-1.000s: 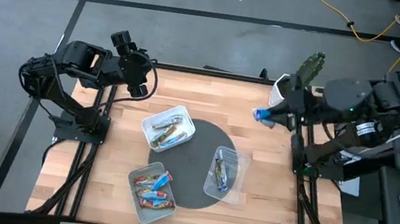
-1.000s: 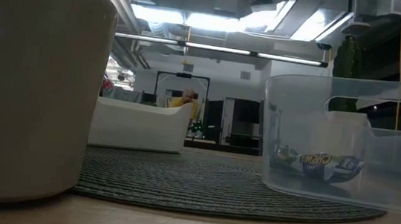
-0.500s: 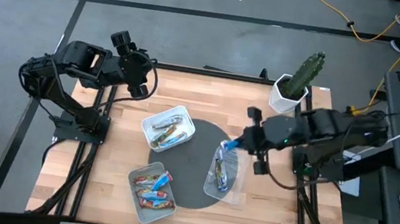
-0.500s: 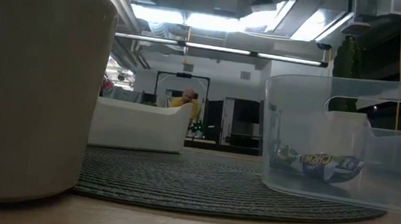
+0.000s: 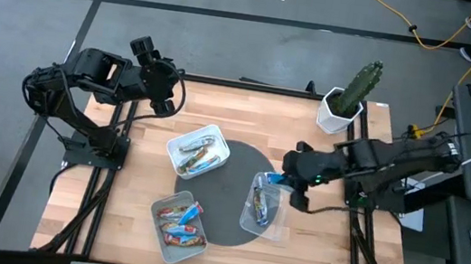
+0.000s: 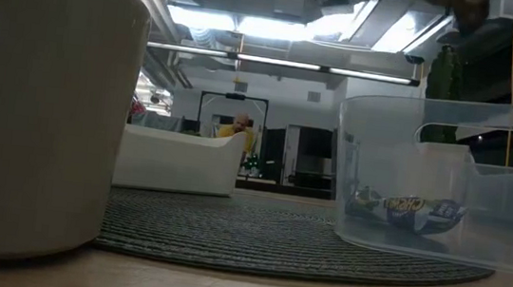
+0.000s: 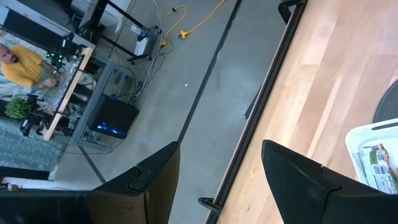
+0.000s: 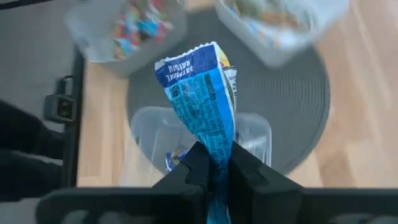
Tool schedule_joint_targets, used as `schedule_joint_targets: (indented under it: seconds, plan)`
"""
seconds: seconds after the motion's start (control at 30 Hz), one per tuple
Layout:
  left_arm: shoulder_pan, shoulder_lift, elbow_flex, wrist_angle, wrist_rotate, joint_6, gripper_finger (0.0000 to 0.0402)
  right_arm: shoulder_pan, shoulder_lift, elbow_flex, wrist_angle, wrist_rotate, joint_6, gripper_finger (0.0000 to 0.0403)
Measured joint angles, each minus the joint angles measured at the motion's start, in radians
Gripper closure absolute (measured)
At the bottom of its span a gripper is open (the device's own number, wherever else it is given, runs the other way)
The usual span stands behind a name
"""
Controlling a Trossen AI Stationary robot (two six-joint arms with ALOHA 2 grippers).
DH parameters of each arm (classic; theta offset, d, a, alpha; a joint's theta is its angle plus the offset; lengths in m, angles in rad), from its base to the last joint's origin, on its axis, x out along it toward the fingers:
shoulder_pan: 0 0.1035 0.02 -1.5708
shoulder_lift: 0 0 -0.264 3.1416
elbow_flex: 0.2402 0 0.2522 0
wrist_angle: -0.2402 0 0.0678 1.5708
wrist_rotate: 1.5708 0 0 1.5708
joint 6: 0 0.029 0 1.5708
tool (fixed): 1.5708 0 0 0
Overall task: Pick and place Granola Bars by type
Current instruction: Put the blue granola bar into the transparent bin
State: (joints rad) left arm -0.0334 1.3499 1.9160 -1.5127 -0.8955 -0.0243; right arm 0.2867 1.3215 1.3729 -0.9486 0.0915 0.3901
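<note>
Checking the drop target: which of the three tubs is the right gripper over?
The clear tub at the mat's right edge; the right gripper holds a blue bar above it.

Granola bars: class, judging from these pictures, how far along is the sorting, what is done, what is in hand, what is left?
Done: the clear tub already holds a blue bar, and the white tub holds greenish ones. In hand: the right gripper is shut on a blue bar above the clear tub's far end. Left: releasing it. The left gripper waits open at the table's far left corner.
</note>
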Motion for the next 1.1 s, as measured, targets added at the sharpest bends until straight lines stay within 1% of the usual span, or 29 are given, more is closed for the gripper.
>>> schedule_joint_targets:
  seconds: [0.07,0.17,0.33,0.4,0.57,0.67,0.87,1.1]
  plan:
    - [0.000,0.000,0.000,0.000,0.000,-0.012,0.0182,-0.010,0.019,-0.031,0.011,0.005,0.086,0.0379]
    - [0.000,0.000,0.000,0.000,0.000,-0.019,0.0182,-0.024,0.045,-0.079,0.064,0.027,0.197,0.0379]
    - [0.000,0.000,0.000,0.000,0.000,-0.043,0.0182,-0.031,0.096,-0.170,0.130,0.011,0.338,0.0360]
    - [0.000,0.000,0.000,0.000,0.007,-0.045,0.0182,-0.031,0.113,-0.193,0.130,0.007,0.371,0.0359]
    - [0.000,0.000,0.000,0.001,0.007,-0.044,0.0182,-0.031,0.120,-0.230,0.152,0.003,0.455,0.0381]
    - [0.000,0.000,0.000,0.000,0.007,-0.044,0.0182,-0.031,0.120,-0.235,0.168,0.002,0.492,0.0380]
    - [0.000,0.000,0.000,0.000,0.007,-0.041,0.0182,-0.031,0.123,-0.234,0.197,0.001,0.546,0.0345]
    - [0.000,0.000,0.000,0.000,0.008,-0.041,0.0182,-0.026,0.126,-0.234,0.212,-0.016,0.600,0.0346]
